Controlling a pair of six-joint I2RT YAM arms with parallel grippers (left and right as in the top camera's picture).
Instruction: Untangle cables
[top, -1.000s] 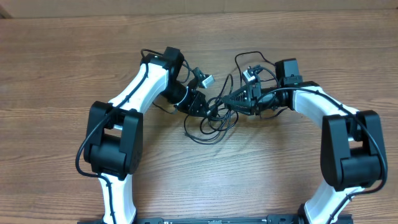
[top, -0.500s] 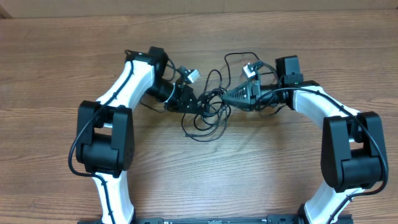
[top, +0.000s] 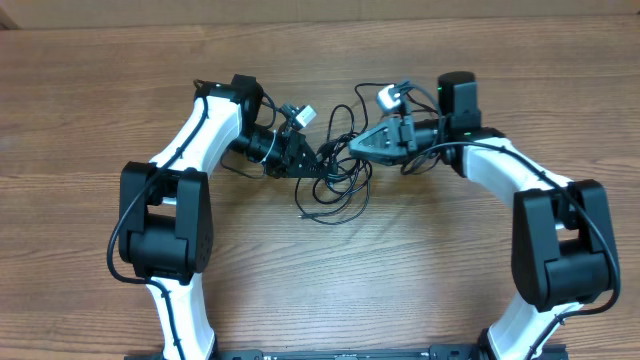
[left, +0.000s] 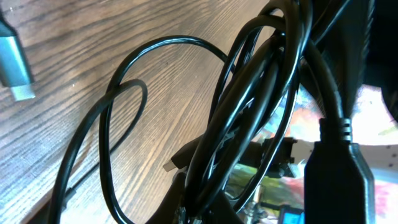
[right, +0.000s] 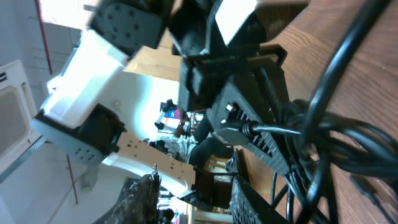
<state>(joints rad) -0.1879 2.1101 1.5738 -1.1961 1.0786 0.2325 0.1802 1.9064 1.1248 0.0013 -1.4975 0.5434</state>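
The cables (top: 336, 180) are a knot of thin black cords between both arms, with loose loops trailing toward the near side (top: 330, 212). My left gripper (top: 314, 160) is shut on a bunch of strands at the knot's left side. In the left wrist view the cables (left: 249, 112) rise from the clamped jaws of the left gripper (left: 205, 210), and a grey plug (left: 15, 62) lies on the wood. My right gripper (top: 354, 146) points at the knot from the right. In the right wrist view the right gripper (right: 196, 190) has its jaws apart, and the cables (right: 311, 155) run beside one finger, not between them.
The wooden table (top: 100, 90) carries nothing else in view. The thicker black wires of the arms run along both white forearms (top: 205, 135) (top: 500, 165). The left arm's wrist fills the middle of the right wrist view.
The left gripper has pulled left and slightly away with its strands. The right gripper has moved toward the far side, and the knot has shifted left with them.
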